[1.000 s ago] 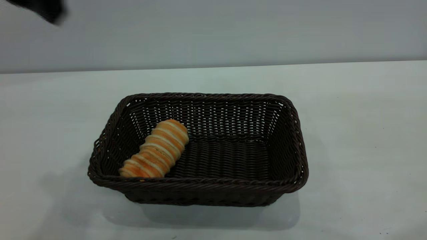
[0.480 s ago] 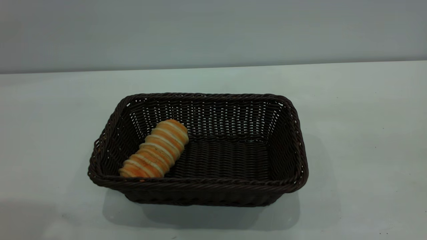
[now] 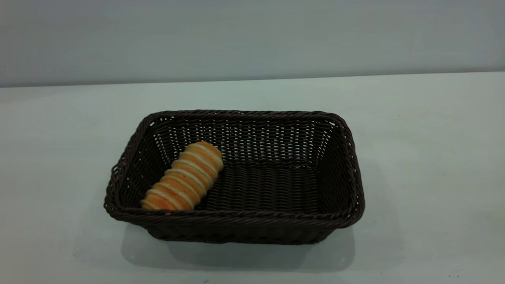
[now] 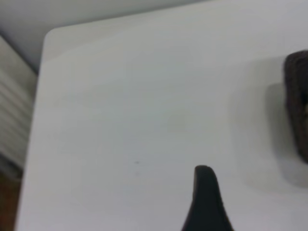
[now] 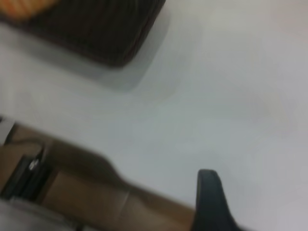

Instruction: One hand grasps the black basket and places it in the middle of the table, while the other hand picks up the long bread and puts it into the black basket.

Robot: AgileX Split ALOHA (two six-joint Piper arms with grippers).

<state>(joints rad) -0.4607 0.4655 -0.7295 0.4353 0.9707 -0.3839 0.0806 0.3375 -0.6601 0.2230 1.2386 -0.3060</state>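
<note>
The long bread (image 3: pixel 183 177) lies inside the black basket (image 3: pixel 252 221) mid-tabletop (image 3: pixel 426 165), so the task looks complete; both end effectors sit well clear, grip state untellable.

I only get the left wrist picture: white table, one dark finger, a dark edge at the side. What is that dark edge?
Observer: It is the black basket, standing on the table in the exterior view.
Visitor: Anything inside it?
Observer: Yes, the long bread lies on the basket's floor, toward the exterior view's left end.
Visitor: Where is the other arm?
Observer: Off to the side. Its wrist view shows one finger of the right gripper over the table's edge, the basket apart from it.
</note>
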